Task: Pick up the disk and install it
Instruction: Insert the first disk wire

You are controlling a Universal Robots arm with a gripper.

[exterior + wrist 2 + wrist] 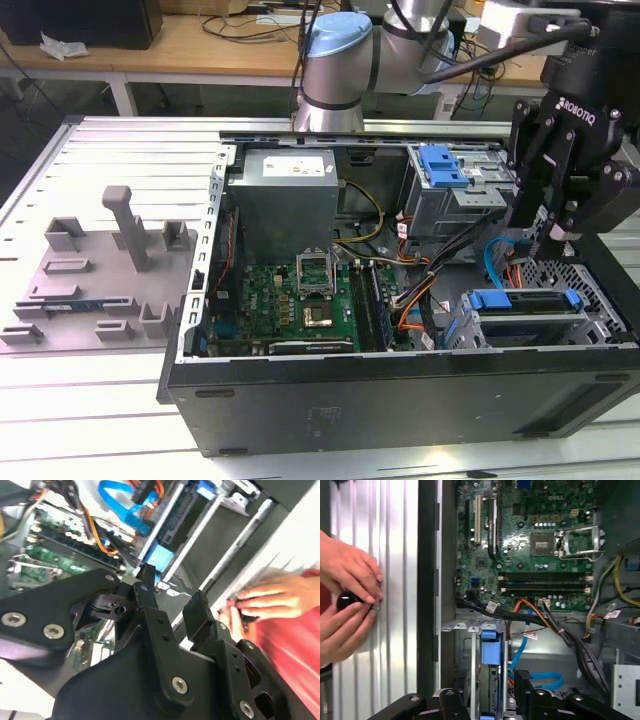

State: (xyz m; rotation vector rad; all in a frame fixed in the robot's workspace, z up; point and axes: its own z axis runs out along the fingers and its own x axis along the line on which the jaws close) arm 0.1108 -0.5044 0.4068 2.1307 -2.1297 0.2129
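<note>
1 gripper (541, 232) (jaws apart, holding nothing) hangs above 1 disk (522, 303) lying in 1 open case (400, 405) — 2 hands (350, 575) touch the table (395, 540) beside it.

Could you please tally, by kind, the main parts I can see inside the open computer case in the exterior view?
Disk: 1
Blue latch piece: 1
Power supply box: 1
Motherboard: 1
Total: 4
</note>
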